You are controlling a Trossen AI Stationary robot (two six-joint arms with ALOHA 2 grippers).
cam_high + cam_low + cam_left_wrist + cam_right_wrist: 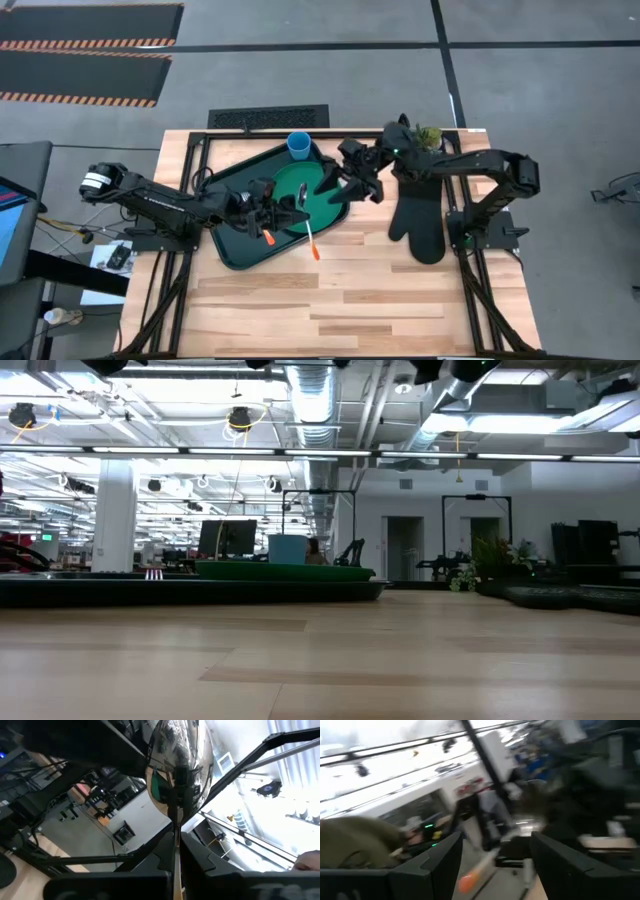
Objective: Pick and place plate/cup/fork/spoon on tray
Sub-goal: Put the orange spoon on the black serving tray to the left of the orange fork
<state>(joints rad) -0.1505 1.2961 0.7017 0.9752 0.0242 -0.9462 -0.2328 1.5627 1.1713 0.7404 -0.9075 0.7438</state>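
The dark tray (232,250) lies left of the table's middle. The green plate (318,203) lies in it, and the light-blue cup (299,146) stands at its far rim. My left gripper (270,208) is over the tray, shut on the spoon (177,765). The fork (312,240) lies in the tray, with its orange end near the near rim. My right gripper (336,181) is open and empty over the plate's right edge. In the low view the plate (280,571) and cup (287,547) show above the tray's rim (150,592). My left gripper pinches the spoon's handle just behind the bowl (176,842) between its two fingers. The spoon lies across the fingers, and its silver bowl sticks out toward the table's far side. The orange handle end (270,238) sticks out toward the table's near edge.
A black oven mitt (420,220) lies right of the tray, by the right arm's base. A small plant (428,135) stands at the far right. Bare wood (350,300) fills the table's near half.
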